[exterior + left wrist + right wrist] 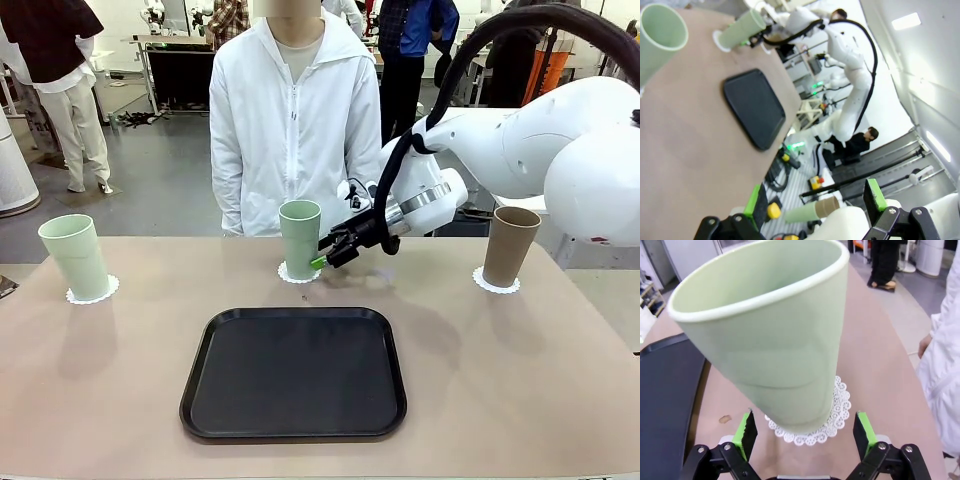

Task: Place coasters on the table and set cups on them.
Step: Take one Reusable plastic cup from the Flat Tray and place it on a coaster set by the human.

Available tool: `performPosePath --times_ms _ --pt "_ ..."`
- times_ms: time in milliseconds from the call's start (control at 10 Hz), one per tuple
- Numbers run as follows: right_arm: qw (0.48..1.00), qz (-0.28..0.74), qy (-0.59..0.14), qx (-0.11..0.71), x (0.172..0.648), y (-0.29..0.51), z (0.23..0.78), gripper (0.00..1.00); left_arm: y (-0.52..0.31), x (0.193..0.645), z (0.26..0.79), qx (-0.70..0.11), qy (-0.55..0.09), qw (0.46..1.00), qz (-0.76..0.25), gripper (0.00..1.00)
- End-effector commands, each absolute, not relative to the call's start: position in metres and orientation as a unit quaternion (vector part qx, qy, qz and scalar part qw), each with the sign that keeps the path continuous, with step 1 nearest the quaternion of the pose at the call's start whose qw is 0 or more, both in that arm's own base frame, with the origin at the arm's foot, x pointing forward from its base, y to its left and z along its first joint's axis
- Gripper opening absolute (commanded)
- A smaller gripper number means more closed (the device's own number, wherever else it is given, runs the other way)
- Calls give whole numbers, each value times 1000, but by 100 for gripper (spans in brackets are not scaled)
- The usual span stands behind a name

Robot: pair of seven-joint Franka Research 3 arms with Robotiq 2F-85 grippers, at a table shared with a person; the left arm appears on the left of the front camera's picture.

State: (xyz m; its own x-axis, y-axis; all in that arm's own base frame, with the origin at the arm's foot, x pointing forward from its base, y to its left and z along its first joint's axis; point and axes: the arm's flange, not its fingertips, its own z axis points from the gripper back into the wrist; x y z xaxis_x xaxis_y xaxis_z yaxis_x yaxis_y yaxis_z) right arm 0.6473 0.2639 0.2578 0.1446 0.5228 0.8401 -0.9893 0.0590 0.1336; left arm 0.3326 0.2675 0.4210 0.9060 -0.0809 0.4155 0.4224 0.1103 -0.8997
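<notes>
I take the black tray (pixel 293 372) as landmark; it lies flat on the beige-pink table (pixel 520 380), near my edge. Far left of the tray, a pale green cup (pixel 76 256) stands upright on a white lacy coaster (pixel 104 293). Beyond the tray's far edge, a second pale green cup (pixel 300 238) stands upright on its coaster (pixel 292 275). My right gripper (pixel 327 257) sits just beside this cup, on the side away from the first cup; in the right wrist view its fingers (pixel 746 429) stand apart on either side of the cup's base, pads clear of the wall, no clamp. Far right of the tray, the brown cup (pixel 510 245) stands upright on the third coaster (pixel 495 286), well apart from the gripper. A person in a white jacket (pixel 294 120) stands at the far side of the table, behind the middle cup. In the left wrist view my left gripper (pixel 814 201) hangs off the table, beyond the tray's near edge, fingers apart, holding nothing
</notes>
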Motion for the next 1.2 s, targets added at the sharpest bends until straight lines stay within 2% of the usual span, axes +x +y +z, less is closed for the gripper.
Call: performPosePath --times_ms 0,300,500,700,900,1100 --pt "698 557 -281 351 628 253 277 100 269 331 423 -643 -133 735 -171 100" --pt "806 472 -229 273 588 236 335 100 269 331 423 -643 -133 735 -171 100" --pt "877 411 -175 179 544 226 384 100 269 331 423 -643 -133 735 -171 100" --pt "911 373 -146 99 506 227 422 100 269 331 423 -643 -133 735 -171 100" --pt "915 382 -115 49 470 234 456 100 269 331 423 -643 -133 735 -171 100" --pt "916 391 -91 6 456 250 484 100 269 331 423 -643 -133 735 -171 100"
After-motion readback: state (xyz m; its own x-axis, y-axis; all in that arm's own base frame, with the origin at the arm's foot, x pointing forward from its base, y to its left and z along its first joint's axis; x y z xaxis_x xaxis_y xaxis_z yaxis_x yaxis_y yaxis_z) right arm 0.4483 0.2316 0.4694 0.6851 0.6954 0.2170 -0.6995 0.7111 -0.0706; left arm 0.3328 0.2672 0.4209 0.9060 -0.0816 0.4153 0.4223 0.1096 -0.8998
